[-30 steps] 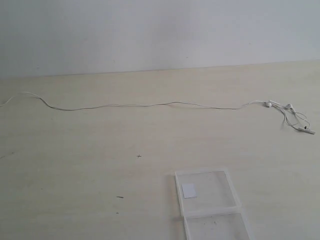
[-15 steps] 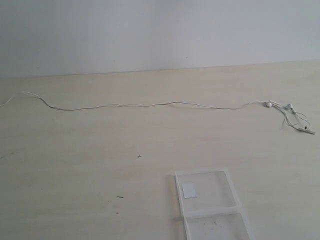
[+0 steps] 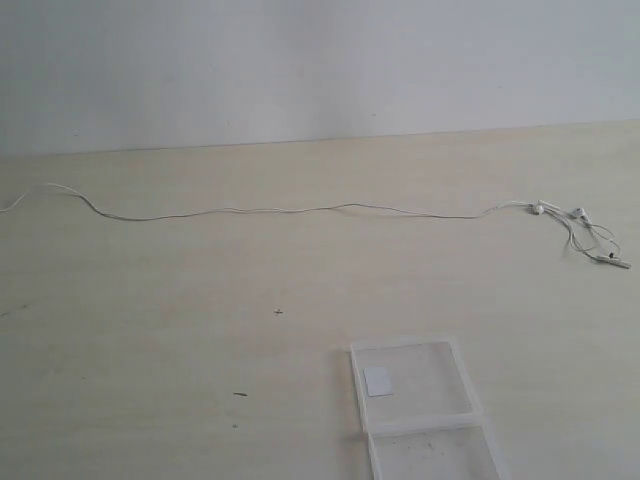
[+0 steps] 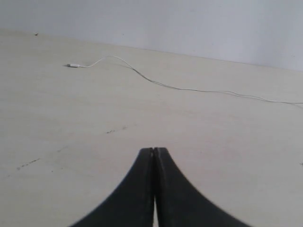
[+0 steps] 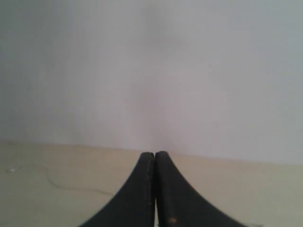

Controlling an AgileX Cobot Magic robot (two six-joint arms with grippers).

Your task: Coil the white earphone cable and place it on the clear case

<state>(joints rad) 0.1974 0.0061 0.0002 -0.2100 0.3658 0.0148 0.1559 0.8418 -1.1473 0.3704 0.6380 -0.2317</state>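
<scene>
We look across a broad, pale beige tabletop with a faint wood grain (image 3: 150, 350). It runs back to a plain, matte grey-white wall (image 3: 320, 60), and the two meet in one straight, slightly slanted line. The light is soft and even across both. A few small dark flecks mark the tabletop: a tiny cross-shaped mark (image 3: 278, 312) near the middle, and a short dark dash (image 3: 240, 394) below it in the exterior view.

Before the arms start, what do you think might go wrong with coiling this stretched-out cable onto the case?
The white earphone cable is very thin and lies flat along the table, so a grasp might miss it. Its earbud end is loosely tangled and could snag while coiling. The clear case is flat and transparent, so a springy coil might slide off it.
</scene>
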